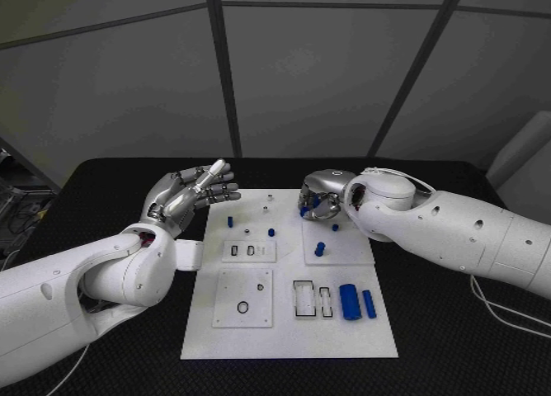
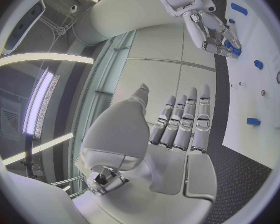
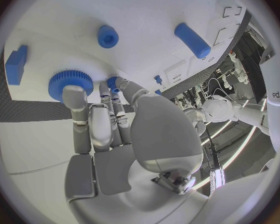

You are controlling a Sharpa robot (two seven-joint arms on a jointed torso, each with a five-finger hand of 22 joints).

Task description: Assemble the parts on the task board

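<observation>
The white task board [image 1: 288,334] lies in the middle of the black table. My right hand [image 1: 323,194] hangs over its far right corner with the fingers pointing down. One fingertip rests on a blue gear [image 3: 70,82], and thumb and finger pinch a small blue part [image 3: 113,81]. My left hand [image 1: 190,194] is raised beside the board's far left corner, fingers straight and holding nothing; its palm [image 2: 171,134] faces back toward me. Loose blue parts lie on the board: a thick cylinder [image 1: 350,301], a long peg [image 1: 369,304] and small pieces [image 1: 320,247] [image 1: 232,221].
The board carries raised white plates with slots and holes [image 1: 245,299] [image 1: 311,299]. Metal equipment [image 1: 8,206] stands at the table's left edge and a pale box [image 1: 531,157] at the back right. A cable [image 1: 507,313] lies on the table to the right.
</observation>
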